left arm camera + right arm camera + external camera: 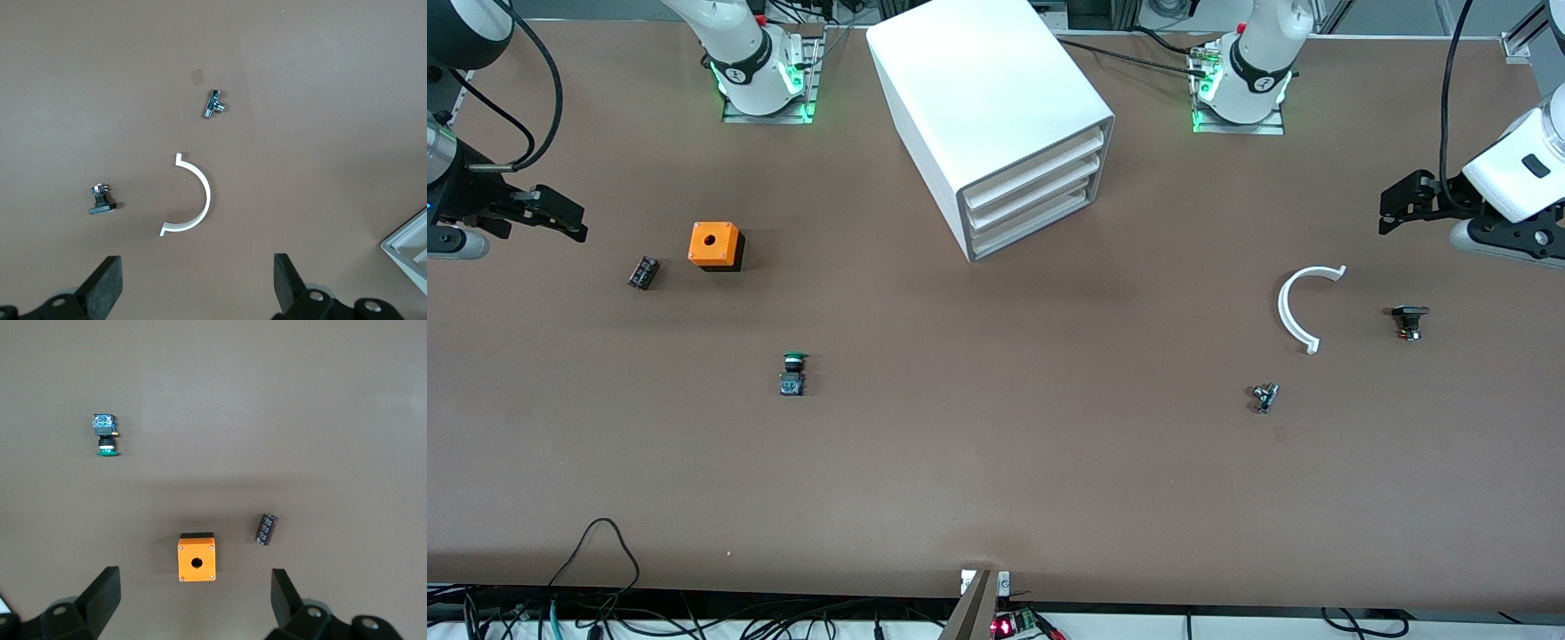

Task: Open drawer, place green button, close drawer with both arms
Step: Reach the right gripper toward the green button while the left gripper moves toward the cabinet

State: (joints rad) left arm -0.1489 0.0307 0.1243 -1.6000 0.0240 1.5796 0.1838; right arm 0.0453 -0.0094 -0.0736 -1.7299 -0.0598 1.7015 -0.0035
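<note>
The white cabinet (996, 116) stands at the middle of the table between the two arm bases. Its three drawers are shut, and the drawer (1040, 228) is the lowest of them. The button (792, 373) lies on its side on the bare table, green cap and dark body, nearer the front camera than the orange box; the right wrist view also shows the button (104, 435). My right gripper (574, 222) hangs open and empty over the right arm's end of the table, its fingertips (107, 587) wide apart. My left gripper (1387, 212) hangs open and empty over the left arm's end.
An orange box with a hole (715, 244) and a black cylinder (643, 272) lie toward the right arm's end. A white curved piece (1294, 307), a small metal part (1264, 396) and a black part (1409, 320) lie toward the left arm's end. Cables run along the front edge.
</note>
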